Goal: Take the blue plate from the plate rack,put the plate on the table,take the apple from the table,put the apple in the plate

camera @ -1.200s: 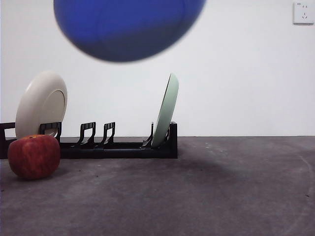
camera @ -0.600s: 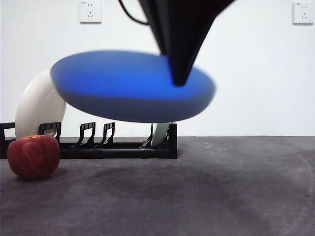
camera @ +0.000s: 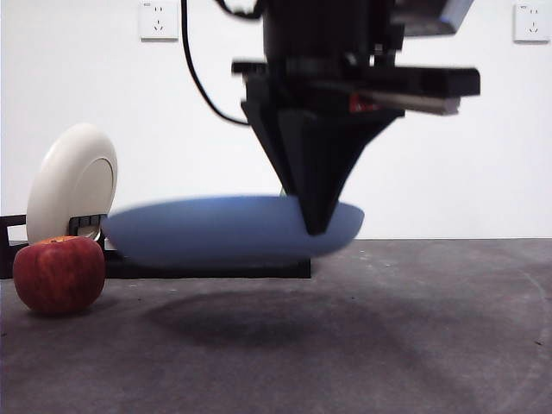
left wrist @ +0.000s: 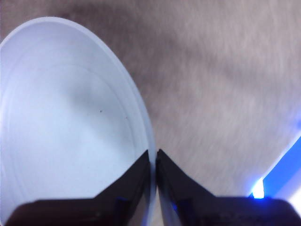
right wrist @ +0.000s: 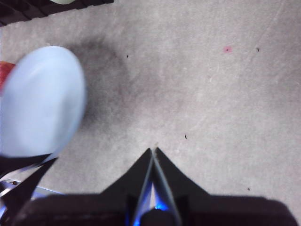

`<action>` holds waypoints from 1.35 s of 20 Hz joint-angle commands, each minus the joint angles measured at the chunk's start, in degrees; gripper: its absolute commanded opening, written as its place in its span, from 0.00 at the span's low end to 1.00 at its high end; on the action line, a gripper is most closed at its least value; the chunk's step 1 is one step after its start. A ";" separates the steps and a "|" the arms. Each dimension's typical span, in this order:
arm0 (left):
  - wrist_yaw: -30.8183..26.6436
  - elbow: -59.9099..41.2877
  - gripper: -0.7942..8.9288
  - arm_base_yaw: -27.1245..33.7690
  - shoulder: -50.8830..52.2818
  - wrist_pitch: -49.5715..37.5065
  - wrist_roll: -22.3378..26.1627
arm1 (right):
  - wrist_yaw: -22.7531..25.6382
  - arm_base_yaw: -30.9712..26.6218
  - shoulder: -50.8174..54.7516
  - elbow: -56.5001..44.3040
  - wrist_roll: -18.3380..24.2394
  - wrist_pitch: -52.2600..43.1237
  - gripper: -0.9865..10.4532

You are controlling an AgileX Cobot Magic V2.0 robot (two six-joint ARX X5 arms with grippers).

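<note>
The blue plate (camera: 216,231) hangs nearly level just above the table (camera: 414,328), casting a shadow under it. My left gripper (camera: 316,228) comes down from above and is shut on the plate's right rim. In the left wrist view the jaws (left wrist: 154,157) pinch the edge of the blue plate (left wrist: 66,117). The apple (camera: 59,274) rests on the table at the far left, in front of the plate rack (camera: 17,228). My right gripper (right wrist: 154,150) is shut on nothing, high over bare table, with the blue plate (right wrist: 40,101) off to one side.
A cream-white plate (camera: 73,185) stands upright in the rack's left end, behind the apple. The held plate and the arm hide most of the rack. Open table (camera: 448,345) spreads to the right and front.
The left arm has carried the blue plate down from the top of the picture to just above the table, and the plate has tipped closer to level. The apple has not moved.
</note>
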State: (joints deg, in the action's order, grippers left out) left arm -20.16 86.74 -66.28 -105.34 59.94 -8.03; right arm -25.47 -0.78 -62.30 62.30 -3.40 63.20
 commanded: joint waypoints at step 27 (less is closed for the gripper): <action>10.51 -0.31 0.44 3.63 -1.95 2.58 0.55 | -0.33 0.07 -0.09 0.22 0.35 -1.20 0.09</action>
State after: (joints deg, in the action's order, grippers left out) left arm -9.76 86.56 -62.70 -108.20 62.46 -7.55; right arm -25.67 -0.78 -62.30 62.30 -3.40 62.30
